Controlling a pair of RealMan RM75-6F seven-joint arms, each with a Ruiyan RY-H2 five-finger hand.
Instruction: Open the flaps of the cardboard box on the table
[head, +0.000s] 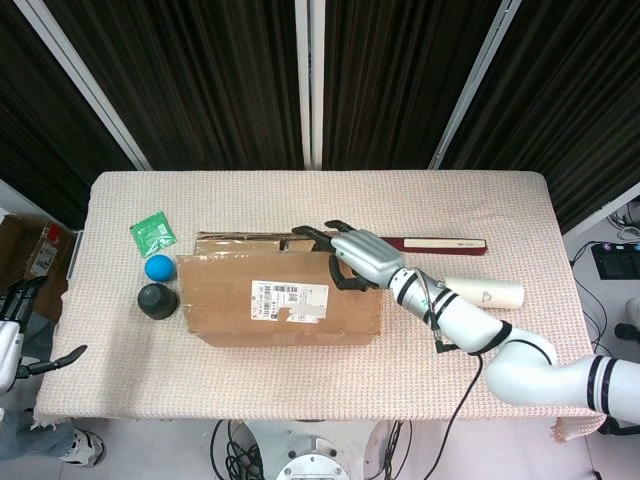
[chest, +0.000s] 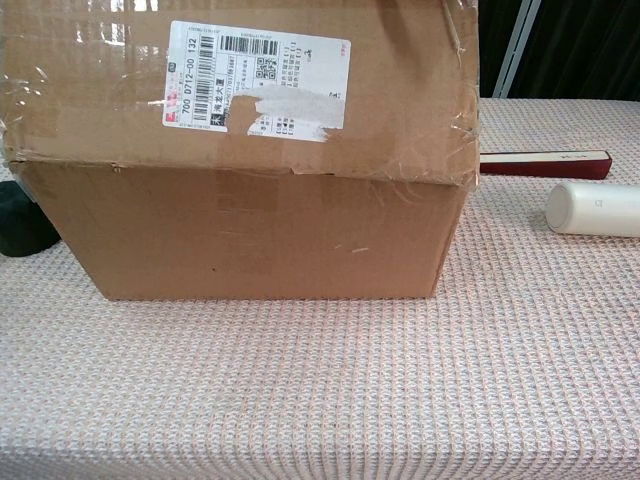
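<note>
While the near flap (chest: 250, 80) stands lifted toward the chest camera, the cardboard box (head: 285, 305) sits at the table's centre, slightly toward 9 o'clock. The right hand (head: 362, 257) reaches in from 4 o'clock, its dark fingers (head: 318, 238) spread and curled over the box's top edge at the far right corner; whether they actually pinch the cardboard I cannot tell. The left hand (head: 20, 330) hangs off the table at 8 o'clock, holding nothing, fingers apart.

Corrugated board like this should be light and stiff but easily creased; glossy tape along the seams looks slippery and torn, so the free long edge of a flap, away from the tape, is probably the best place to take hold.

By count: one box, one printed label (chest: 255, 82), one blue ball (head: 159, 267), one dark round object (head: 157, 300), one green packet (head: 153, 235), one white cylinder (head: 484, 292), one long red-and-cream case (head: 440, 244), all on one cloth-covered table (head: 480, 210).
</note>
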